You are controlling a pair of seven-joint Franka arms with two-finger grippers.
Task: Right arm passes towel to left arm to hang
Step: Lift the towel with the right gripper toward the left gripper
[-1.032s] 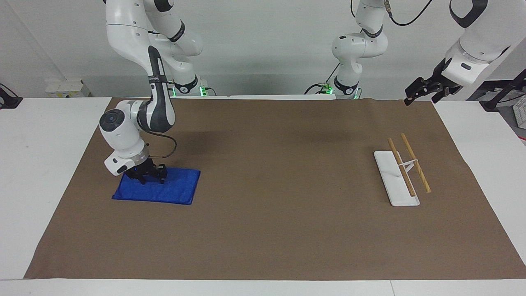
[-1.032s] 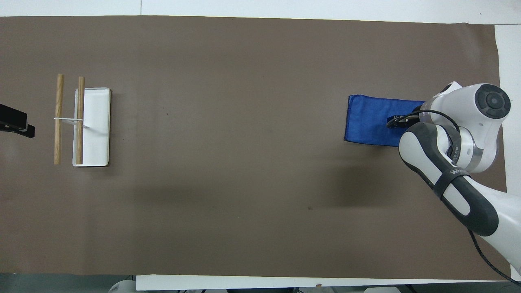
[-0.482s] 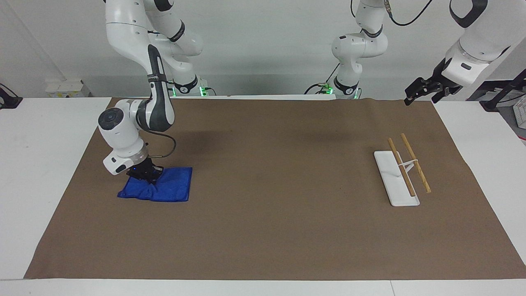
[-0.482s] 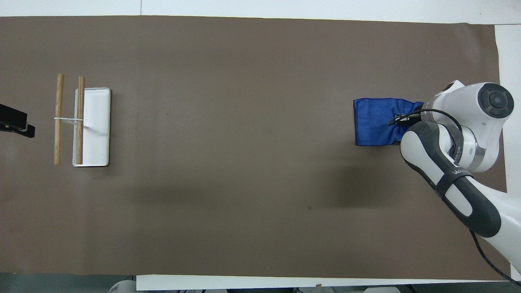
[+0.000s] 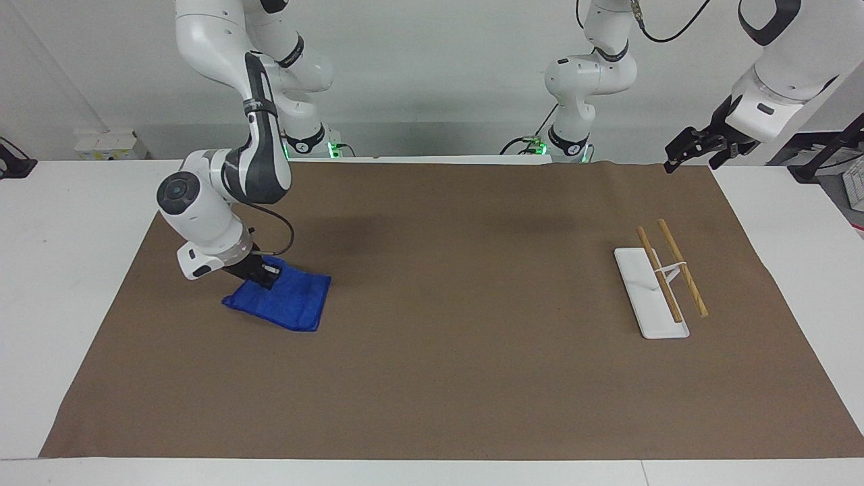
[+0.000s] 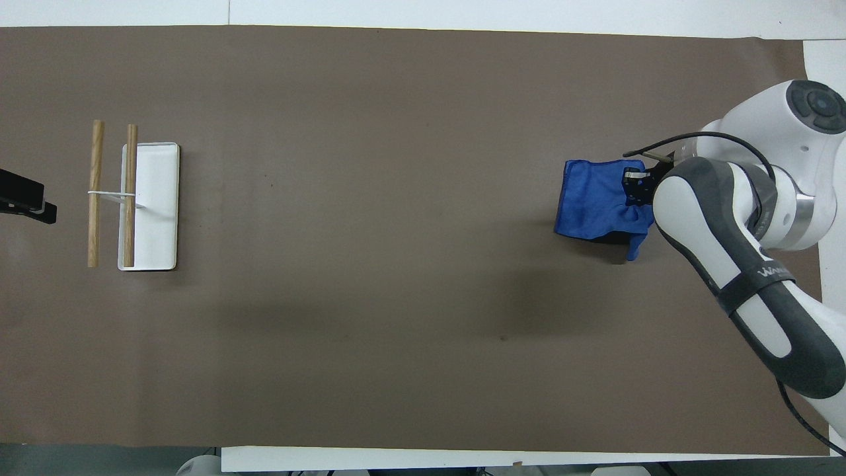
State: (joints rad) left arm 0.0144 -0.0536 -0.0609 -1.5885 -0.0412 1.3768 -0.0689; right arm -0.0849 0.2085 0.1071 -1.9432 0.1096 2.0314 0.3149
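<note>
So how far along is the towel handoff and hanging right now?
Done: the right pincer has shut on one end of the towel. In hand: that end is raised while the rest of the towel sags toward the brown mat. Left: carrying it across, passing it to the left pincer, which waits open over the mat's corner, then hanging it on the wooden rack.

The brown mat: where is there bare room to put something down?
Widest free patch: the brown mat between the towel and the towel rack. Also bare: the strip along the edge farthest from the robots. Crowded only where the right end effector grips the towel, and around the rack.
</note>
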